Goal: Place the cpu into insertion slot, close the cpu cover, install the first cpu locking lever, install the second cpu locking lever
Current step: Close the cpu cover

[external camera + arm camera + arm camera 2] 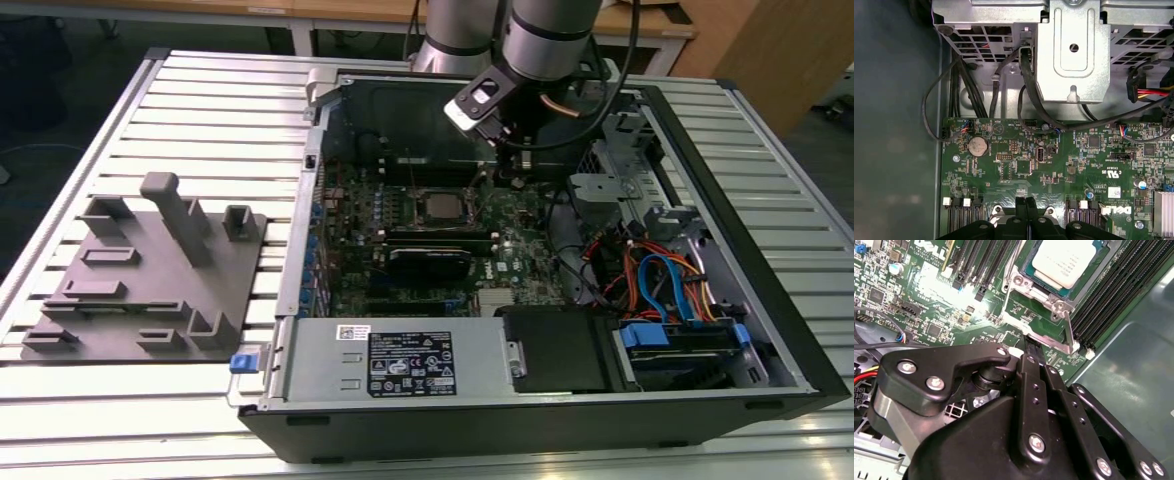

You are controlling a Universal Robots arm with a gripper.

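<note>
The cpu (1066, 260), with its dull silver top, sits in the insertion slot (1050, 287) on the green board; in the exterior view the cpu (437, 207) is in the middle of the open case. The cpu cover (1020, 282), a silver frame, lies flat around the chip. A silver locking lever (1070, 332) runs from the socket's corner towards my fingertips. My gripper (1030, 344) is shut with nothing between its fingers, its tips just above the board beside the lever's end. The gripper (1026, 202) also shows in the first wrist view, and in the exterior view the gripper (514, 160) hangs just beyond the socket.
Black memory slots (1114, 295) flank the socket. A metal drive cage (1071, 55) with black cables lies ahead of the gripper. The case wall (400, 110) stands close behind the socket. A grey fixture plate (147, 280) rests at the exterior view's left, and the power supply (387, 365) is in front.
</note>
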